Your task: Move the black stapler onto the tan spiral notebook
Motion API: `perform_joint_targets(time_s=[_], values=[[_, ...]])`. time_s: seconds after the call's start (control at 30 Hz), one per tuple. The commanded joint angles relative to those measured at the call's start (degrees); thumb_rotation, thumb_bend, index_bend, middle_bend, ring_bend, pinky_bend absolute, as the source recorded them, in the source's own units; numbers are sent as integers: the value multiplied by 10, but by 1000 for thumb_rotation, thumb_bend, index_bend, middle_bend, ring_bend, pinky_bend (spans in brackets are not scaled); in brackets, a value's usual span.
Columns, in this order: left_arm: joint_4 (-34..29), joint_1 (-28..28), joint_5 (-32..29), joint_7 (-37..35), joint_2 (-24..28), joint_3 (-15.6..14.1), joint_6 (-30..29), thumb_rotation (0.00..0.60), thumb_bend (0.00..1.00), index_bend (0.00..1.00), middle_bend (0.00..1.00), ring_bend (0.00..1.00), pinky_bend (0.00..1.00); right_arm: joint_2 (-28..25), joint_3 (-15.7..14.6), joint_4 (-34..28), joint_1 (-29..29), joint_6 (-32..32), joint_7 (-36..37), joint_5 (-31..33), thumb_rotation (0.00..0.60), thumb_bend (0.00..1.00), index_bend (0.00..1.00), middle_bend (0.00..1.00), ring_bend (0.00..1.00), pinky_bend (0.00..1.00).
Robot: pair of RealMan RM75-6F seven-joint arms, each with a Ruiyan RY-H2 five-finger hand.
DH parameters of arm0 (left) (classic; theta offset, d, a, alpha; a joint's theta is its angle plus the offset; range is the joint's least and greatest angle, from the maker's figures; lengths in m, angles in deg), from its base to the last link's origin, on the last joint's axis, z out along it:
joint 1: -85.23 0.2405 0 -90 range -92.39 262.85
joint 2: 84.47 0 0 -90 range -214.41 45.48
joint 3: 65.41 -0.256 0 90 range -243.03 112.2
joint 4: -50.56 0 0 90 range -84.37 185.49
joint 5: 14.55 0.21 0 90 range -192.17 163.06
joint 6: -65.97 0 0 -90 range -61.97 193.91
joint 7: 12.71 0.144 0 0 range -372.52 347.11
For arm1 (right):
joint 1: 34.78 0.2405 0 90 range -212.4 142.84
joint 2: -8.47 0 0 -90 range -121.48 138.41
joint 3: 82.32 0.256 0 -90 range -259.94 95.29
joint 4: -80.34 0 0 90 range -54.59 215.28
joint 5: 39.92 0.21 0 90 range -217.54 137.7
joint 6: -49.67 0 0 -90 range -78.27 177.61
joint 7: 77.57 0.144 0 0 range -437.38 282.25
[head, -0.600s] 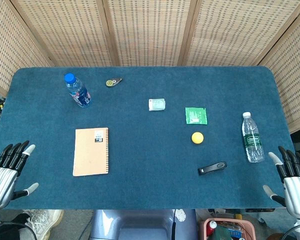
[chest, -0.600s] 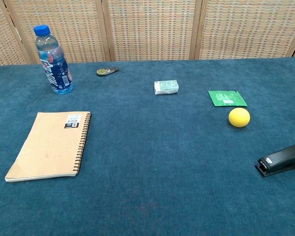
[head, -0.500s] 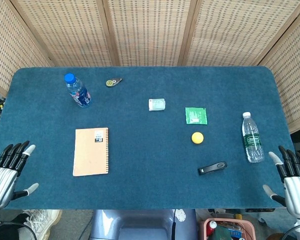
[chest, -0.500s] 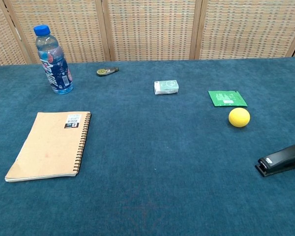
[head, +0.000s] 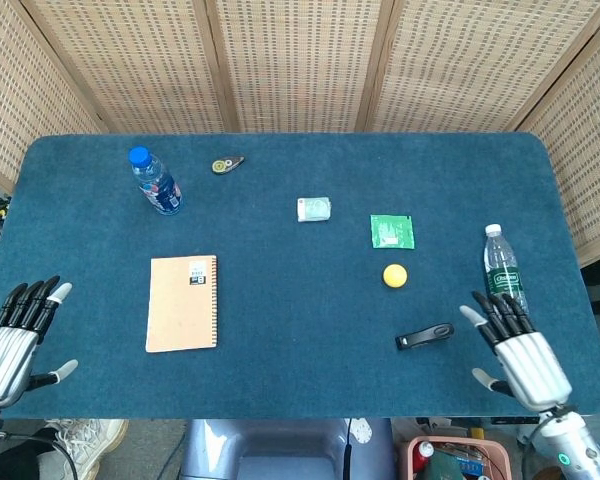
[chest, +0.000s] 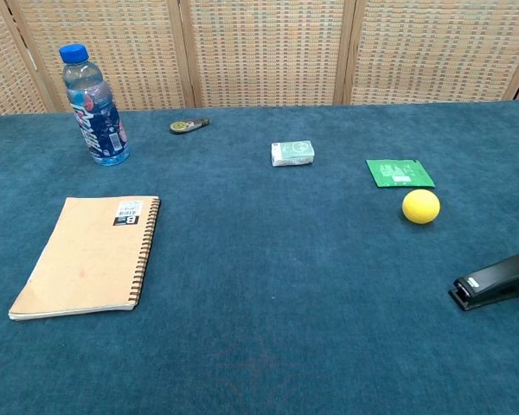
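The black stapler (head: pixel 425 336) lies on the blue table at the front right; the chest view shows the stapler (chest: pixel 495 282) at its right edge. The tan spiral notebook (head: pixel 183 302) lies flat at the front left, and the notebook (chest: pixel 88 256) has nothing on it. My right hand (head: pixel 513 349) hovers over the table's front right, fingers spread and empty, a short way right of the stapler. My left hand (head: pixel 15 334) hovers over the front left corner, fingers apart, holding nothing. Neither hand shows in the chest view.
A blue-capped bottle (head: pixel 156 182) stands at the back left near a small tape measure (head: pixel 226 164). A white packet (head: pixel 314 209), a green sachet (head: pixel 392 231) and a yellow ball (head: pixel 395 276) sit mid-table. A clear water bottle (head: pixel 502 272) lies just behind my right hand.
My right hand has moved left and inward from the table's right front corner to beside the stapler. The left hand has barely shifted. No object has moved.
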Motion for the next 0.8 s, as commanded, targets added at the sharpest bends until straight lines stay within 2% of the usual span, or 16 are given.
perform_joint_targets(time_s=[0.03,0.23,0.53,0.6,0.7,0.8], values=[[-1,-12,-23,6,0,6,25,600,0,0,0,0,0,44,-3,63,66,78,0,-31,600,0,0,0,0,0],[-4,-21,-50,22,-6,16,41,600,0,0,0,0,0,94,-5,129,104,144,0,-15,600,0,22,3,0,9],[-6,-32,-77,46,-13,19,65,600,0,0,0,0,0,148,-18,189,140,182,13,-13,600,30,81,98,2,136],[-8,-33,-75,48,-13,18,64,600,0,0,0,0,0,157,-18,198,146,190,12,-10,600,90,111,142,22,184],[-9,-31,-73,48,-13,16,62,600,0,0,0,0,0,173,-19,216,155,191,13,-11,600,255,188,225,100,264],[-9,-31,-73,48,-13,15,61,600,0,0,0,0,0,187,-18,234,160,189,13,-9,600,375,305,327,203,343]])
